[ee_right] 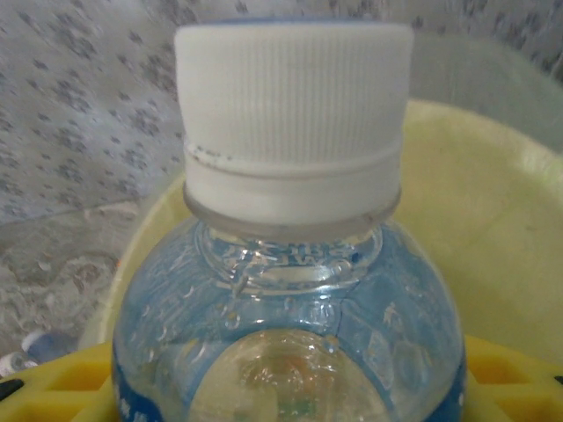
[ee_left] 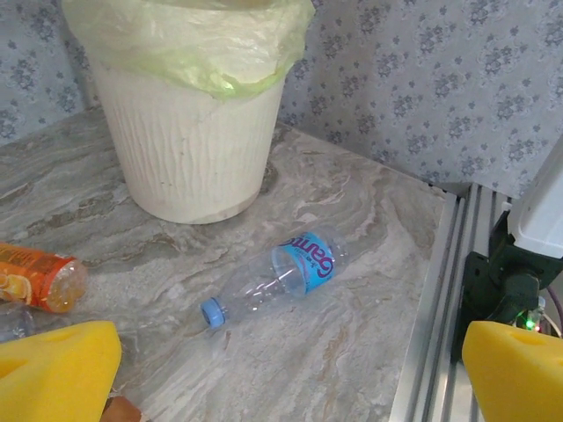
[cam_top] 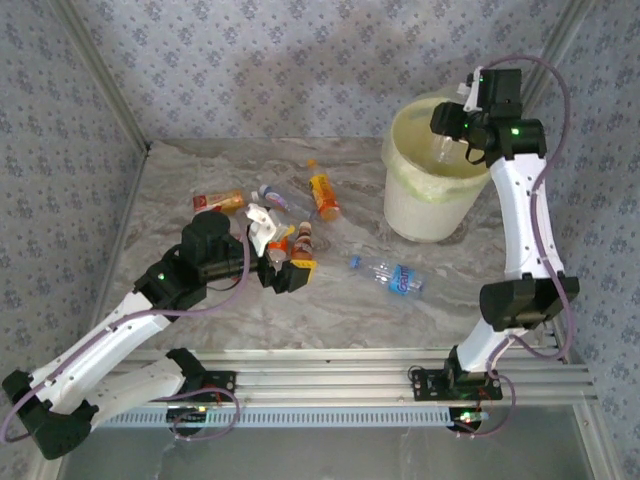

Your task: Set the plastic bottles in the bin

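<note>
Now your right gripper [cam_top: 447,135] is clamping 1 clear, white-capped bottle [ee_right: 290,264] and holding it above the bin [cam_top: 425,215]. Your left gripper [cam_top: 288,258] is hovering with jaws wide apart beside the loose bottles [cam_top: 323,197] mid-table, while 1 blue-labelled bottle [ee_left: 281,277] is lying near the bin's foot.

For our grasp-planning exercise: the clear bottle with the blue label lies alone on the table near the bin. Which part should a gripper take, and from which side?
Take the blue-label bottle round its clear middle, probably from straight above, jaws across its width: it lies on its side with bare table on both flanks.
</note>
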Controlling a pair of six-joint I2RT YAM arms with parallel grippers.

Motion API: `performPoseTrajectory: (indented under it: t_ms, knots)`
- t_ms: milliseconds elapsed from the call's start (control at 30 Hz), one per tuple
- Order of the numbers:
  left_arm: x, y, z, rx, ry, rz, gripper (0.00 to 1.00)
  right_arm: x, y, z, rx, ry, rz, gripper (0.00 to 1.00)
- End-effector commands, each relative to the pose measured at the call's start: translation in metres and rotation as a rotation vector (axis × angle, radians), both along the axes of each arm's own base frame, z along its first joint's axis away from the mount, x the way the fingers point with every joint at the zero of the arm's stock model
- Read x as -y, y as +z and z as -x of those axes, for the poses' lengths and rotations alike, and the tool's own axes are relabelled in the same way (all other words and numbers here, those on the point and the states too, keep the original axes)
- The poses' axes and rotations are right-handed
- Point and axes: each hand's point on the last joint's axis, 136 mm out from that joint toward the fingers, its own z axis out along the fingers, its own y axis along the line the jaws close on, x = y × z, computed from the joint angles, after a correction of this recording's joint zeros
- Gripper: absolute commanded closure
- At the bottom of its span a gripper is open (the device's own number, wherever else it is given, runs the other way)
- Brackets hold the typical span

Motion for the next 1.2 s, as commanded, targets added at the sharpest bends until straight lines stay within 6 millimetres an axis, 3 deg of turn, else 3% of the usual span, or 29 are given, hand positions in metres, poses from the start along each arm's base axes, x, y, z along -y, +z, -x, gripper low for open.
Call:
performPoseTrajectory:
  t_ms: [0,433,667,867,1167]
  knots:
    - [-0.004,0.006,-0.004,0.023,0.028,-0.005,0.00,-0.002,-0.025,0.000,-0.102,0.009,-0.032,0.38]
    - [-0.002,-0.005,-0.011,-0.007,0.047,-0.053,0.00,-0.005,-0.119,-0.008,-0.396,0.012,-0.055,0.36]
    - [-0.003,-0.009,-0.017,-0.022,0.064,-0.073,0.01,-0.004,-0.148,-0.008,-0.472,0.001,-0.048,0.35]
    - [-0.003,-0.014,-0.020,-0.030,0.069,-0.090,0.00,-0.007,-0.144,-0.009,-0.457,0.004,-0.048,0.28]
    - [-0.004,-0.025,-0.027,-0.051,0.102,-0.127,0.00,-0.008,-0.097,0.003,-0.340,0.006,-0.061,0.15]
